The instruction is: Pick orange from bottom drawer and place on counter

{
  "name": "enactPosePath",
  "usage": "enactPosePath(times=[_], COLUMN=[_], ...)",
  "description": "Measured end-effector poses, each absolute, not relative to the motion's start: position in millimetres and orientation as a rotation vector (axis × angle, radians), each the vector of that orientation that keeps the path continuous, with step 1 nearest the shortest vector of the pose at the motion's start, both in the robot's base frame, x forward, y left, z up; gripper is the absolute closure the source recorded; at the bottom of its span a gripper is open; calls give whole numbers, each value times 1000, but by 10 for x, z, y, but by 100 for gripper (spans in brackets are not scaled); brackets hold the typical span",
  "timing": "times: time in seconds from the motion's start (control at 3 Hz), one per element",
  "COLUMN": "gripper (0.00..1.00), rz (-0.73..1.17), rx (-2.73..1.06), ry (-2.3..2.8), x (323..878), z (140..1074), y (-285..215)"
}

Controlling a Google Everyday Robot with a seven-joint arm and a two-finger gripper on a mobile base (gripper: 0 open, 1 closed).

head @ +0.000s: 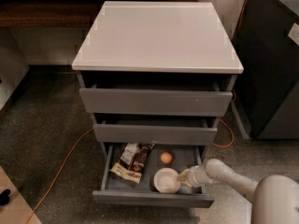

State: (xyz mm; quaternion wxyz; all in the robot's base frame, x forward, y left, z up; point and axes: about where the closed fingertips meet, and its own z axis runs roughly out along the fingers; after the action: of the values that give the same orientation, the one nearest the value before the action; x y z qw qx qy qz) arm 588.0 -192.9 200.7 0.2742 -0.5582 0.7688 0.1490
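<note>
In the camera view, the bottom drawer (152, 199) is standing pulled out toward the near side, further than the middle drawer (154, 134) and the top drawer (155, 101), which are each showing only a narrow dark gap. The orange (166, 157) is lying on the grey tray inside, toward the far side and just under the overhanging edge of the middle drawer, so the room above it is tight. It is sitting apart from the white bowl (164, 181), which is resting nearer the front wall.

The gripper (184, 177) is reaching in over the drawer's right wall, low inside the tray, just beside the bowl's right rim and nearer than the orange. It is closed. It is not on the orange. Its pale arm (229, 175) is coming in from the near right.

A snack packet (132, 162) is lying at the tray's left; its printing is not readable.

The counter (156, 36) is spreading wide and flat on top. A dark cabinet (271, 64) is standing close on the right, and an orange cable (60, 169) is trailing across the floor on the left.
</note>
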Motion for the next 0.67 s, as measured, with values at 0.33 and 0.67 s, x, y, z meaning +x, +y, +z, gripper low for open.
enactPosePath(times=[0.33, 0.67], gripper=[100, 100], rz=[400, 424], rx=[-1533, -1562], ry=[2078, 2081], x=[5752, 5564], z=[1913, 1847], y=[-1911, -1881])
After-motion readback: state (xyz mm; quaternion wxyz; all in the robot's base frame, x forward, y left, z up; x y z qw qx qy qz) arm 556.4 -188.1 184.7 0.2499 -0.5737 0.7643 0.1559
